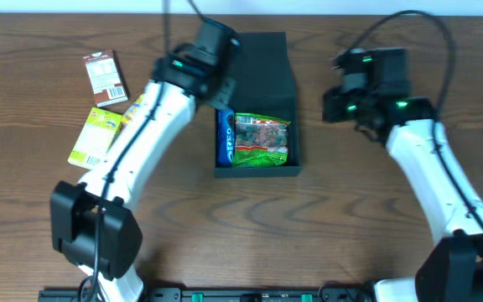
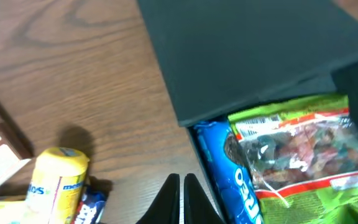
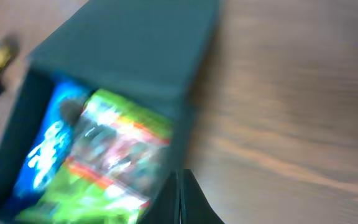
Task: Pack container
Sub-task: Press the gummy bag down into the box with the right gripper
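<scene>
Two grippers, both empty, each with its fingers pressed together.

**Left gripper** (image 2: 180, 190): the closed tips hang over the brown wood-grain table (image 2: 104, 74), just beside the left wall of the dark teal-black matte square container (image 2: 247, 56).

**Right gripper** (image 3: 182, 193): the closed tips are over bare table to the right of the container. Blur in the wrist view hides how near they are.

**Container:** it sits mid-table between the two arms, with its hinged lid raised at the far side. A blue biscuit roll (image 2: 229, 180) lies along the left wall inside. A green clear-windowed sweet bag (image 2: 303, 155) touches the roll and fills the rest of the floor.

**Outside, to the left:**
- A yellow cylindrical tube (image 2: 55, 183) is nearest the left gripper.
- A yellow-green flat packet (image 1: 95, 134) lies next to the tube.
- A brown flat packet (image 1: 106, 77) lies farther off.

**Judgement:** packing appears partly done, and the likely step is for the left arm to fetch the next snack.
- The jaws should spread fully before descending.
- The tube is best taken across its narrow width, since a glancing touch may set it rolling.
- The lift should clear the container's left wall.
- With the floor apparently full, the load should be laid flat on the green bag, low enough for the lid to shut.
- The right gripper should stay clear of the lid's swing, or brace the right wall if the container slides.
</scene>
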### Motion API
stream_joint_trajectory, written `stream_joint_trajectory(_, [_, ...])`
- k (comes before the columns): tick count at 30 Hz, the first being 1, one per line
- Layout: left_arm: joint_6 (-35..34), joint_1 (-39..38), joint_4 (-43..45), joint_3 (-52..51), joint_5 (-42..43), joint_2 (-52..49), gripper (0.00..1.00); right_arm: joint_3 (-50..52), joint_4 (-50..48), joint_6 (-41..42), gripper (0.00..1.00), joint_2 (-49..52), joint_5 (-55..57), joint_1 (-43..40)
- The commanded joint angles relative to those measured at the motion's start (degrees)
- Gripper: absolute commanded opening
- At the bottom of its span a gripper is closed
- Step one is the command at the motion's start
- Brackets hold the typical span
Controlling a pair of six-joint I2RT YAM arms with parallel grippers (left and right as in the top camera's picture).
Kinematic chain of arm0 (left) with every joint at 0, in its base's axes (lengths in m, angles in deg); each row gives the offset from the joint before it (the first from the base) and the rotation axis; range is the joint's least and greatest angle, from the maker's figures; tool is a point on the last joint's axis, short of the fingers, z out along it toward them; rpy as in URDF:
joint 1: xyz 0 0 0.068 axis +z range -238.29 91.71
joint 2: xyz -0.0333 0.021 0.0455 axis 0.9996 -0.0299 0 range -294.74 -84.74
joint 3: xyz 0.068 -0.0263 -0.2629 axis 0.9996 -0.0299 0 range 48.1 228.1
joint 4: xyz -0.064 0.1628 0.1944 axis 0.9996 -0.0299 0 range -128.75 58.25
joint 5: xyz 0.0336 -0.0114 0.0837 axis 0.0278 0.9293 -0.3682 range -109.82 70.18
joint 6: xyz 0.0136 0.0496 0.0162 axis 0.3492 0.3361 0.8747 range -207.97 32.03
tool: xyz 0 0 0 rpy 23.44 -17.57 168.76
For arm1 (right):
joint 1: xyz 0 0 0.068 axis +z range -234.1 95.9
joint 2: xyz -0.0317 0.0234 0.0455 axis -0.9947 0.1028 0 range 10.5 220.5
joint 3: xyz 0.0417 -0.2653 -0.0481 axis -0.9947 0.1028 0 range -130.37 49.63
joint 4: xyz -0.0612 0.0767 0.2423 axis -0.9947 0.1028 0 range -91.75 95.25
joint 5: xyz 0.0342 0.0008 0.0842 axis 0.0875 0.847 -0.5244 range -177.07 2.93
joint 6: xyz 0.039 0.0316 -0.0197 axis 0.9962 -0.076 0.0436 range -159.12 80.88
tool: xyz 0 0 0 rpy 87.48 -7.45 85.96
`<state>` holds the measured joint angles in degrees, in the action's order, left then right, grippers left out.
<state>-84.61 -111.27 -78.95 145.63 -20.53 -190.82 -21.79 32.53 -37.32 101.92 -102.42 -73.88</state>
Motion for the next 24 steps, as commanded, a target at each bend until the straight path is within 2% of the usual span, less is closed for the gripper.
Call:
stream_joint_trajectory(1, [-2.5, 3.5, 0.5, 1.0, 7.4, 0.7, 0.06, -0.8, 2.9, -3.7, 0.01, -0.3, 2.6, 6.0])
stream_joint_trajectory(6, [-2.5, 7.4, 1.9, 1.0, 11.3, 0.7, 0.06, -0.8, 8.9, -6.2, 0.01, 2.8, 0.8, 12.2])
stream_joint_trajectory(16, [-2.1, 8.5, 2.5, 1.0, 12.6, 0.7, 0.06, -0.8, 8.8, -6.2, 0.01, 12.9, -0.5, 19.0])
stream_joint_trajectory(24, [-1.6, 8.5, 2.4, 1.0, 12.2, 0.7, 0.05, -0.8, 9.5, -6.2, 0.01, 17.5, -1.3, 20.2])
